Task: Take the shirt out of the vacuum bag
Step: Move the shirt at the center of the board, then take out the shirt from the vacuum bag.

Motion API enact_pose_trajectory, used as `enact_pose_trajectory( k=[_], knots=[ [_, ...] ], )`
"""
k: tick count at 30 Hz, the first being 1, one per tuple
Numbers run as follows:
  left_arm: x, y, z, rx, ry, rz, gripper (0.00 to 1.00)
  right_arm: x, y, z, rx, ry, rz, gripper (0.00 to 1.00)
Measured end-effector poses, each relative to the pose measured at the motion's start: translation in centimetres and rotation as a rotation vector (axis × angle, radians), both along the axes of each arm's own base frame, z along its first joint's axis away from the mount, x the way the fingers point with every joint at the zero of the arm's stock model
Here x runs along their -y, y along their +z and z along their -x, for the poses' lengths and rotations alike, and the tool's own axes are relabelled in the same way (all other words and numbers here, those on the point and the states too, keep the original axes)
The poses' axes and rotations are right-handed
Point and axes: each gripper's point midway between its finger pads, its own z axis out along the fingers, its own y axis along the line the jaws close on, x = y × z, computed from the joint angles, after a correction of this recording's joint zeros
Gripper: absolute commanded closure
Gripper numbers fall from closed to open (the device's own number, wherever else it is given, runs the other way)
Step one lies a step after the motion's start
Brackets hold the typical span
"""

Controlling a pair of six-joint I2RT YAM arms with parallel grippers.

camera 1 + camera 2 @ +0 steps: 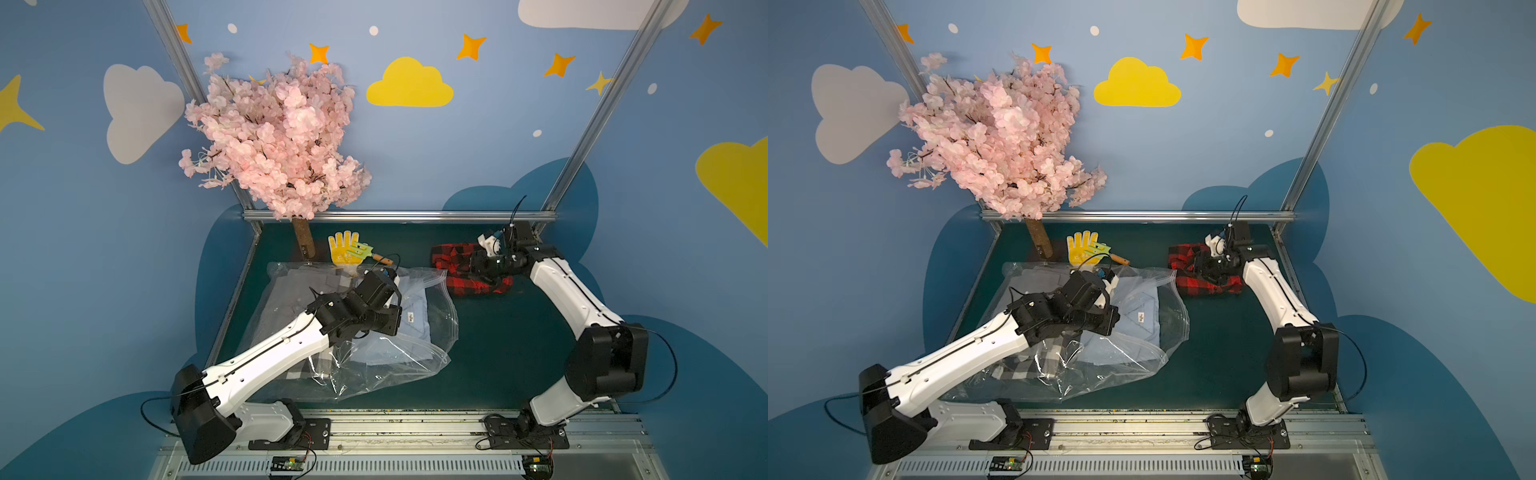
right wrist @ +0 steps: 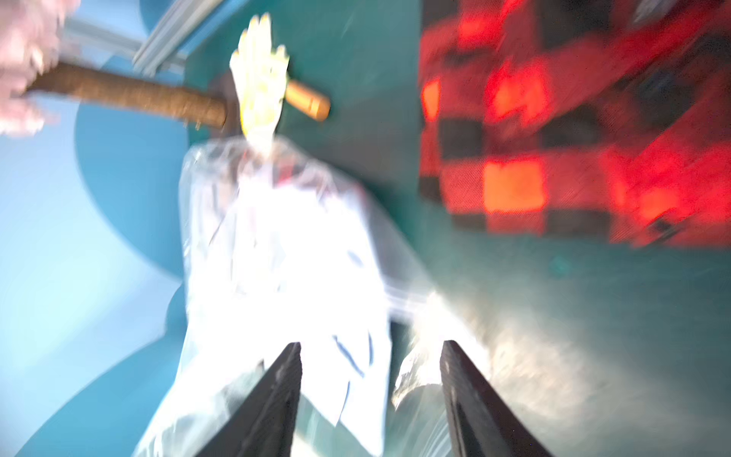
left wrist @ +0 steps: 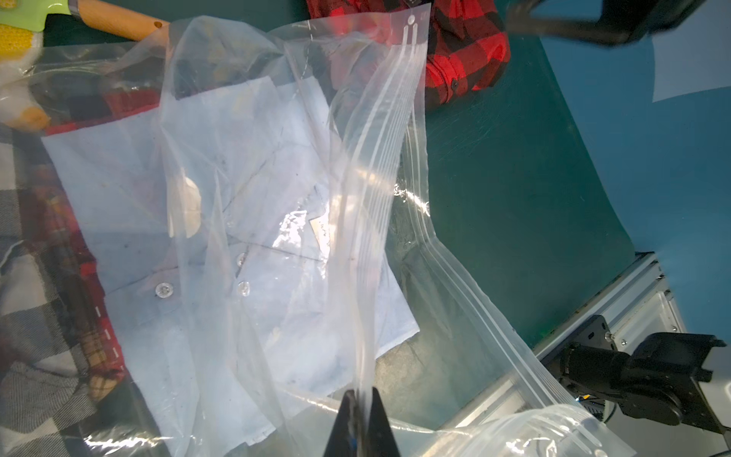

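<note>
Your left fingers (image 3: 342, 431) were clenched on the zip strip of the vacuum bag (image 1: 436, 332), which lay centre-left in both top views. Your right fingers (image 2: 277, 399) were spread and empty over the red plaid shirt (image 1: 451, 259), upper right. The film looked light, limp and slick, so the ribbed strip was your best hold; inside sat a folded pale blue shirt (image 3: 118, 190), soft, beside checked fabric (image 3: 31, 300).

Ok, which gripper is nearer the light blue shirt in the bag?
Left. The left gripper pinches the vacuum bag over the light blue shirt; the right gripper is open, off by the red plaid shirt.
</note>
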Motion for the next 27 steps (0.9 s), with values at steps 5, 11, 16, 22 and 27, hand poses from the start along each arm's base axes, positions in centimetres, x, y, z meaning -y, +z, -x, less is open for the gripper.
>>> enact_pose_trajectory(
  k=[5, 11, 16, 22, 27],
  knots=[
    [0.9, -0.1, 0.3, 0.002, -0.02, 0.025, 0.92, -2.5, -7.1, 5.5, -0.198, 0.047, -0.125, 0.47],
    [1.5, -1.9, 1.1, -0.022, -0.033, 0.03, 0.92, -5.2, -9.7, 6.6, -0.228, 0.099, -0.2, 0.49],
    [1.3, -4.2, 1.7, -0.056, -0.025, 0.025, 0.92, -7.0, -12.2, 6.6, -0.236, 0.13, -0.226, 0.49],
    [0.9, -5.4, 2.3, -0.071, -0.015, 0.03, 0.92, -8.4, -13.4, 6.7, -0.216, 0.163, -0.227, 0.49],
    [0.7, -6.1, 2.6, -0.078, -0.006, 0.04, 0.92, -8.8, -14.6, 7.0, -0.208, 0.158, -0.276, 0.48]
  ],
)
